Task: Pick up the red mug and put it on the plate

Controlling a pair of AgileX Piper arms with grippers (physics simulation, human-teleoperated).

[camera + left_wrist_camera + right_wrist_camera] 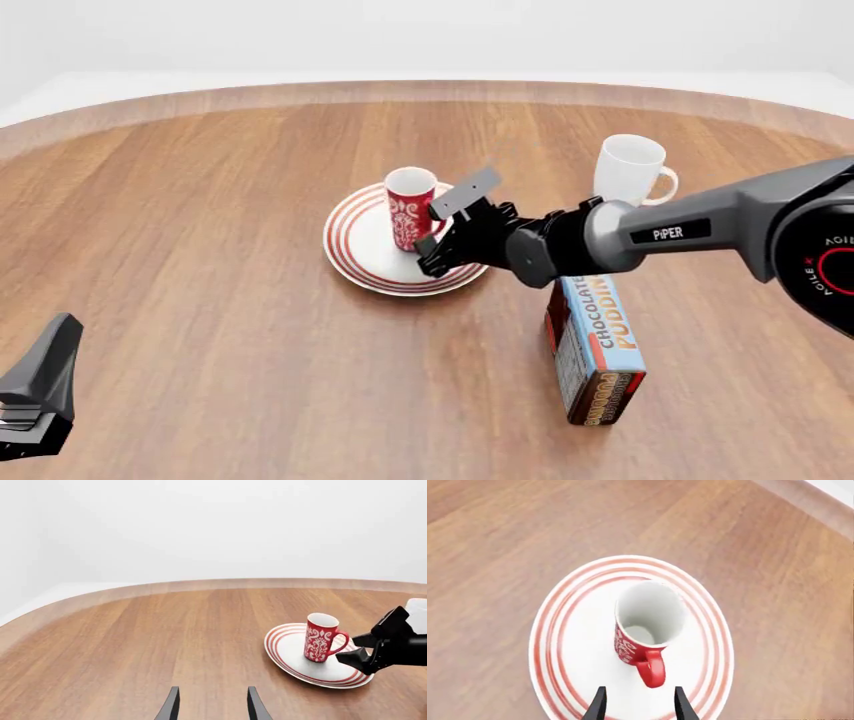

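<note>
Nearest the front camera, at the lower left corner, the left gripper (34, 405) is seen parked low over the table (200, 250), well apart from everything else; in its own wrist view its fingers are parted with only bare wood between them, so it is judged idle and kept out of the way. Further right, near the table's middle, the plate (350, 262) lies flat, and the red mug (410, 207) is seen standing upright on it, somewhat toward the far side of the rings, its handle turned toward the right arm. The placement is therefore judged done. The mug's white inside is shown empty in the right wrist view, and nothing but the mug is carried by the plate. Just to the right of the mug, the right gripper (430, 243) is held level with the handle, its jaws apart on either side of the handle's line; whether a fingertip grazes the handle cannot be settled from these views, though a small gap seems likely, which suits a release. Further right a plain white mug (630, 170) stands beyond the arm, and a chocolate pudding box (598, 345) lies nearer.
</note>
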